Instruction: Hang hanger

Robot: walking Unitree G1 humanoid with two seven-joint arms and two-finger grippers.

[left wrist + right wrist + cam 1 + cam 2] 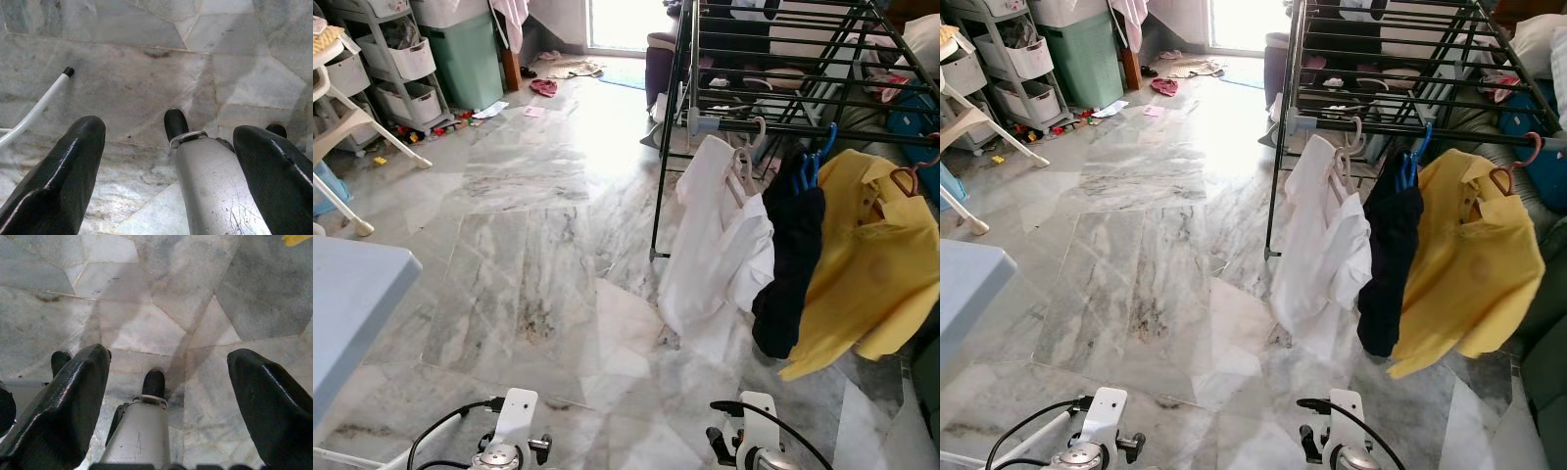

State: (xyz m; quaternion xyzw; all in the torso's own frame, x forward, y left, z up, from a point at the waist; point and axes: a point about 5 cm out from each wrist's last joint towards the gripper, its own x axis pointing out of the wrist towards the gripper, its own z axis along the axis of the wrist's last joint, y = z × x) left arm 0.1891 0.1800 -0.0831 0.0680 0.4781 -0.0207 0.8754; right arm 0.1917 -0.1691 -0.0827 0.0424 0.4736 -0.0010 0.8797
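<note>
A black drying rack (773, 69) stands at the right. Three garments hang from its front rail: a white shirt (705, 245) on a white hanger (744, 162), a dark garment (793, 264) on a blue hanger (813, 162), and a yellow shirt (867, 264) on a reddish-brown hanger (906, 176). Both arms hang low, and their silver wrists (509, 431) (756, 431) show at the bottom edge. My left gripper (168, 137) points down at the marble floor, open and empty. My right gripper (171, 357) is also open, with nothing in it, above the floor.
A blue-grey table corner (352, 294) juts in at the near left. A white high chair (342, 117), a basket shelf (401, 69) and a green bin (465, 54) line the far left. Slippers (544, 87) and small toys lie near the doorway. Open marble floor (538, 255) leads to the rack.
</note>
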